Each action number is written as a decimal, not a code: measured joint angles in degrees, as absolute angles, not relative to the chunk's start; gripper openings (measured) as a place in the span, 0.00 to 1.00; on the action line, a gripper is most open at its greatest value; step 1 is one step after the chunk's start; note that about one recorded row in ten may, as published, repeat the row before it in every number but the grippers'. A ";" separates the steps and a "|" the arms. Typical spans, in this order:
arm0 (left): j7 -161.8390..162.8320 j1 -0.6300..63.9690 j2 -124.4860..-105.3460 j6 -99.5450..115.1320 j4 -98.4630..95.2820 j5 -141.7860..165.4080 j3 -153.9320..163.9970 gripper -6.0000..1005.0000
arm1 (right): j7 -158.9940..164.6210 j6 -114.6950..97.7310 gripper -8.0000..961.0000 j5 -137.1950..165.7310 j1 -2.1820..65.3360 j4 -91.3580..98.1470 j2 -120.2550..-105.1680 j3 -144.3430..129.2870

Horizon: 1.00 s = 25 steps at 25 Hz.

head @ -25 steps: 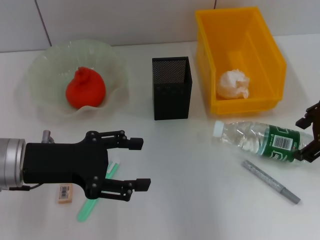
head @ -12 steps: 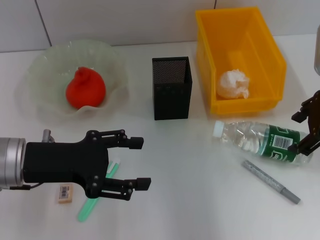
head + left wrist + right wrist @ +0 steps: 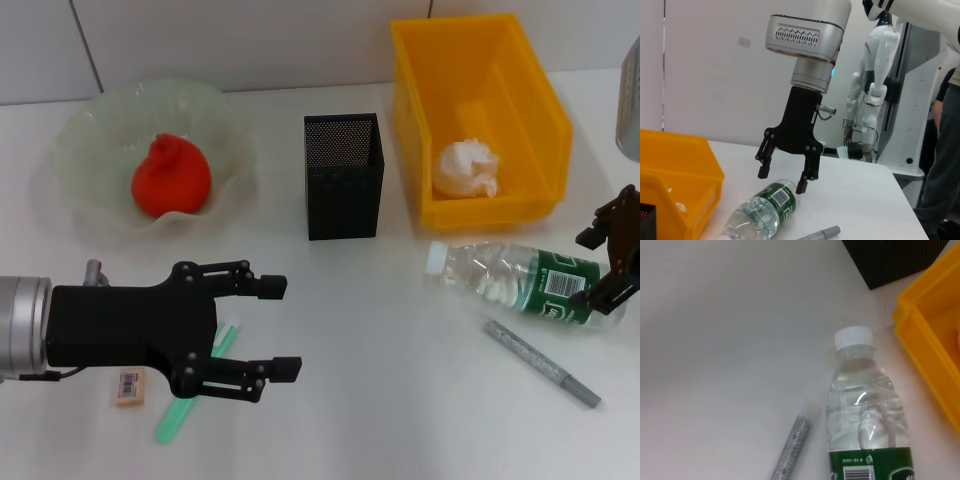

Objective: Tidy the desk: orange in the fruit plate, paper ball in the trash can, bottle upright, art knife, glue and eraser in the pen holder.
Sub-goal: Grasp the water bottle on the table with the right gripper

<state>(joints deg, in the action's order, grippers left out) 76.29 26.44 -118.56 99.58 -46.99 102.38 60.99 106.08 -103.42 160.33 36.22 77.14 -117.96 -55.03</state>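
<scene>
Right claw (image 3: 612,262): fingers spread, hanging just above the base end of the bottle, not gripping it; the left wrist view (image 3: 786,174) shows both fingertips clear of the plastic.
Left claw (image 3: 272,330): fingers spread wide, gripping nothing, held over the near left part of the worktop (image 3: 400,400).
Bottle (image 3: 520,282): lies on its side just in front of the trash can, white cap pointing toward the pen holder, green label near the base.
Glue: the grey stick lying on the worktop beside the bottle, on its near side.
Orange (image 3: 170,180): sits in the fruit plate (image 3: 85,140) at far left.
Paper ball (image 3: 468,168): lies inside the yellow trash can (image 3: 540,110).
Pen holder (image 3: 343,175): black mesh, upright, between fruit plate and trash can.
Art knife: green stick on the worktop, partly hidden under the left claw.
Eraser (image 3: 130,386): lies near the art knife, beneath the left arm.
</scene>
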 joint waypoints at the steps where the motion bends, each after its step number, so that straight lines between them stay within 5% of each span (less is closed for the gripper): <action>1: 76.29 26.44 -118.56 99.58 -46.99 102.38 60.99 0.84 | 106.08 -103.33 0.86 160.51 36.22 76.96 -117.99 -55.04; 25: 76.44 26.50 -118.56 99.76 -46.76 102.55 61.06 0.84 | 104.50 -97.60 0.86 162.02 37.59 69.01 -117.71 -55.20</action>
<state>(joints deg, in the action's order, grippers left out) 76.44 26.50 -118.56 99.76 -46.76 102.55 61.06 104.50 -97.60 162.02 37.59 69.01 -117.71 -55.20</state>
